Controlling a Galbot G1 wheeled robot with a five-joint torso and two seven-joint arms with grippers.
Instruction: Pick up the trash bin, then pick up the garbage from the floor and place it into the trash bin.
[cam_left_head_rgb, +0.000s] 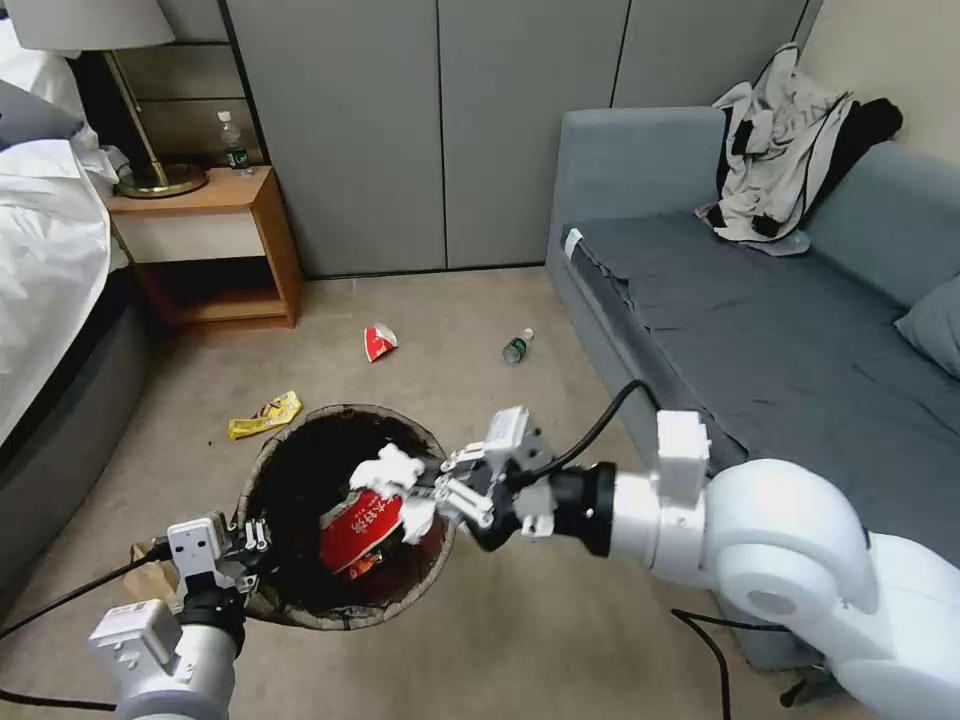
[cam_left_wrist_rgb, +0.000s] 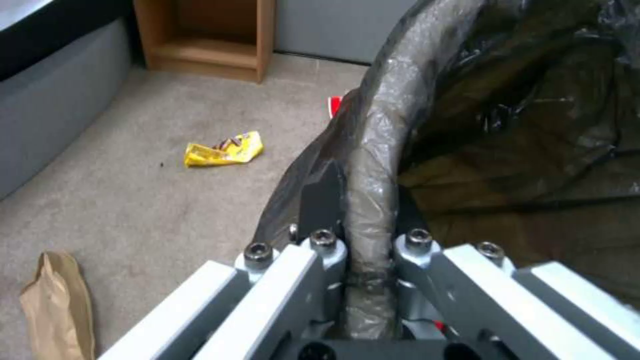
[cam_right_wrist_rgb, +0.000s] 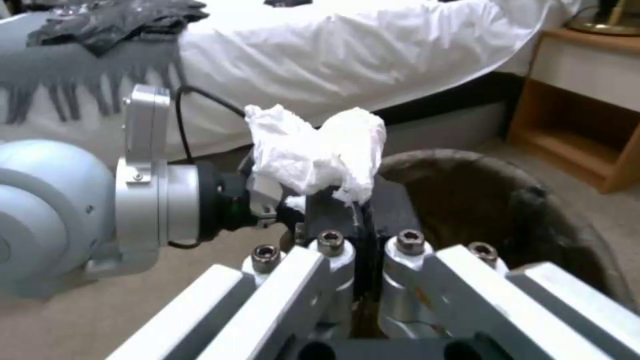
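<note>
1. Holding the trash bin (cam_left_head_rgb: 345, 515) up by its rim, the left gripper (cam_left_wrist_rgb: 363, 235) has its fingers pinched tight.
2. The right gripper (cam_right_wrist_rgb: 357, 215) fingers pinch white tissue (cam_right_wrist_rgb: 313, 155) over the bin.
3. Tissue might stick or float out.

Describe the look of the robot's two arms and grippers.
Both arms have glossy white rounded shells with black wrist collars and black cables trailing off. The left gripper and right gripper are silver-grey metal linkages with hex bolts and black fingers, with a white boxy module at each wrist.
</note>
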